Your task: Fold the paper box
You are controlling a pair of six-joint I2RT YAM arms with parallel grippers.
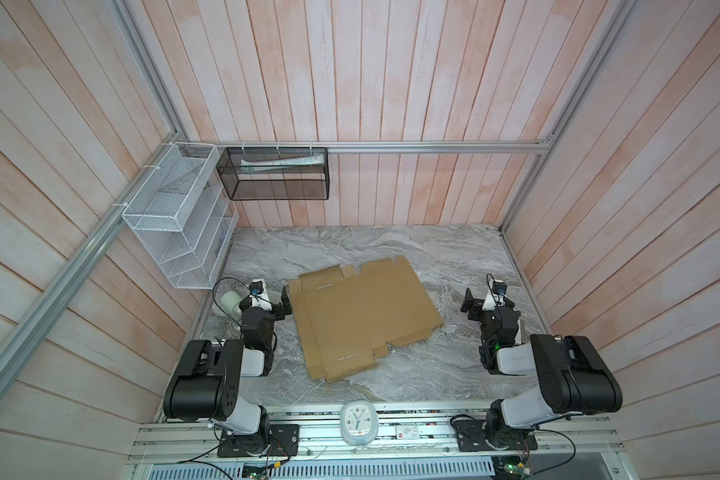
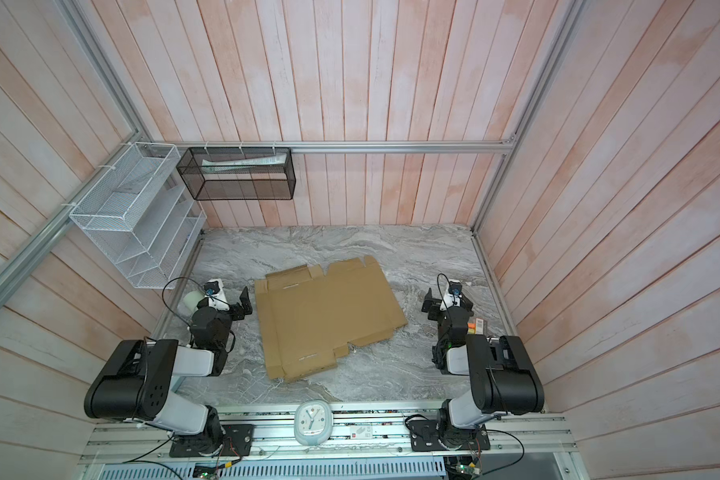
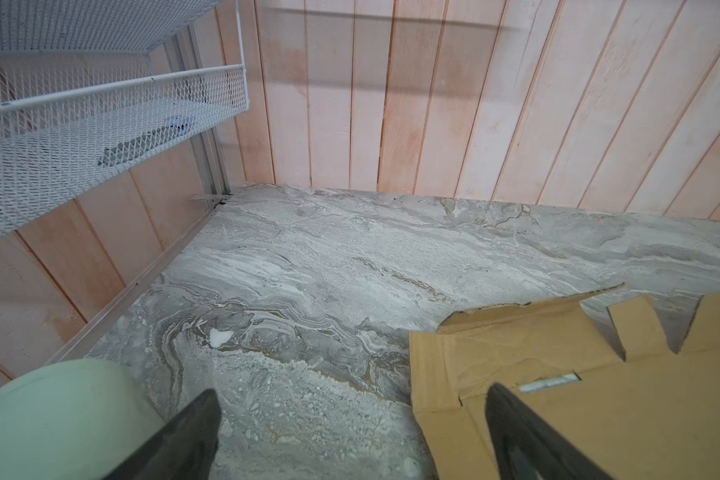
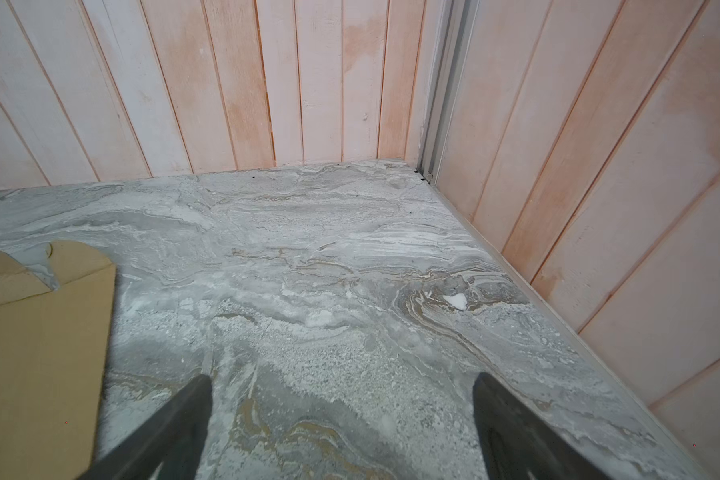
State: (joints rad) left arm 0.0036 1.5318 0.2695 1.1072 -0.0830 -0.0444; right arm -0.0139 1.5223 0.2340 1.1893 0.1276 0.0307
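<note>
Plainly, both hands are spread wide and hold nothing. The paper box (image 1: 362, 316), a plain brown corrugated cardboard sheet with notched flaps and tabs, lies flat and unfolded on the grey marbled counter (image 1: 391, 249). In both top views it sits a little below the middle of the frame.

The left hand (image 1: 284, 303) is at the left middle of the frame in both top views, just beside the sheet's left edge, with its jaws wide apart. In the left wrist view mostly bare counter shows between its dark fingers (image 3: 516, 424). One finger stands in front of a corner of the paper box; the other is near a pale green rounded object (image 3: 59, 415), perhaps a roll or a cup. From these views I cannot tell whether that finger touches the cardboard.

The right hand (image 1: 468, 302) is at the right middle of the frame, apart from the sheet's right edge. The right wrist view shows its fingers (image 4: 512, 424) equally wide apart over bare counter, with the cardboard off to one side and untouched.
</note>
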